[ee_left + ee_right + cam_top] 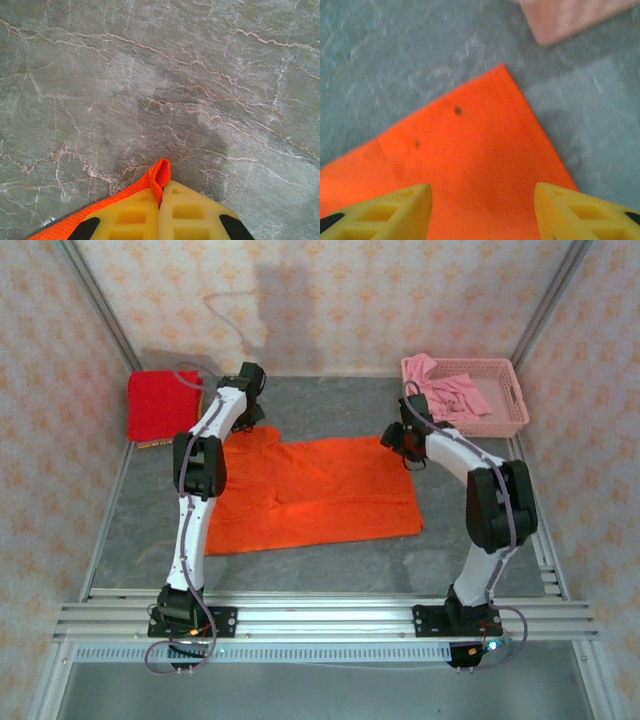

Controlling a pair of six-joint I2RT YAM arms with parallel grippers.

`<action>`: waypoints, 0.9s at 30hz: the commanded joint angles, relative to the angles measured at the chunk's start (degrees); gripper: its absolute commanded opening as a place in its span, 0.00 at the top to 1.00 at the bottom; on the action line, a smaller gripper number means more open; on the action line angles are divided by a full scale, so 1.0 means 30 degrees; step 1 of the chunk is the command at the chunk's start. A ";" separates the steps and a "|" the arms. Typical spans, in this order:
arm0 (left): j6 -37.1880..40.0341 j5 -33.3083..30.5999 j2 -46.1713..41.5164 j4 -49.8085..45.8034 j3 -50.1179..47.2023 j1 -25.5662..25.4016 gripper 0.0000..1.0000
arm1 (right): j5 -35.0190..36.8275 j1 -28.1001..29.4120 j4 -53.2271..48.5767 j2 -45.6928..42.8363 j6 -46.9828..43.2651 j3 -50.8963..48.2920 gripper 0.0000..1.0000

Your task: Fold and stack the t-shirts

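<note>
Left wrist cam has the left tool (161,195) clenched tight on a little folded bit of the orange t-shirt (159,175). Its two yellow fingers (135,215) are pressed together with the cloth poking out at the tip, and a strip of orange hem runs off to the bottom left over the grey marbled desk (150,75). Right wrist cam is kinda blurry, but the right tool (482,189) is clearly spread wide with nothing between its fingers, hanging over a corner of that same shirt where it lies flat on the desk. A corner of the pink basket (570,17) peeks in at the top right there. From the top external view the orange t-shirt is spread out mostly flat in the middle of the desk between the two arms, with the left arm reaching to its far left corner and the right arm over its far right corner. The red t-shirt (165,405) sits folded into a neat square in the far left corner of the desk, apart from the orange one. The pink basket is over in the far right corner with some pink cloth (450,390) lying in it and spilling over its left rim. Can't tell from any of these whether the right tool is actually touching the cloth or just above it.
</note>
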 commanded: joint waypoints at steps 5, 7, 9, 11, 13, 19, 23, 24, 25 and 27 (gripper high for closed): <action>0.0277 0.0410 -0.0544 -0.0777 -0.1108 0.0389 1.00 | 0.1632 -0.0365 -0.2048 0.3973 -0.1428 0.4854 0.51; 0.0276 0.0476 -0.0576 -0.0732 -0.1185 0.0367 1.00 | 0.1641 -0.0454 -0.2442 0.4990 -0.1574 0.5868 0.51; 0.0286 0.0513 -0.0620 -0.0730 -0.1255 0.0373 1.00 | 0.1729 -0.0456 -0.2751 0.5731 -0.1796 0.6611 0.50; 0.0328 0.0513 -0.0669 -0.0727 -0.1288 0.0367 1.00 | 0.1691 -0.0475 -0.3076 0.6403 -0.1951 0.7286 0.52; 0.0321 0.0513 -0.0694 -0.0726 -0.1339 0.0367 1.00 | 0.1710 -0.0481 -0.3350 0.6977 -0.2117 0.7827 0.53; 0.0361 0.0573 -0.0809 -0.0657 -0.1548 0.0367 1.00 | 0.2066 -0.0515 -0.4481 0.8399 -0.2927 0.9422 0.55; 0.0365 0.0594 -0.0851 -0.0630 -0.1665 0.0367 1.00 | 0.2088 -0.0540 -0.4687 0.8786 -0.3075 0.9541 0.57; 0.0350 0.0615 -0.0869 -0.0624 -0.1669 0.0371 1.00 | 0.2106 -0.0533 -0.4726 0.8849 -0.3094 0.9540 0.57; 0.0365 0.0631 -0.0870 -0.0628 -0.1669 0.0367 1.00 | 0.2095 -0.0514 -0.4780 0.8959 -0.3126 0.9562 0.58; 0.0365 0.0687 -0.0870 -0.0601 -0.1702 0.0367 1.00 | 0.1937 -0.0529 -0.4983 0.9091 -0.3247 0.9601 0.61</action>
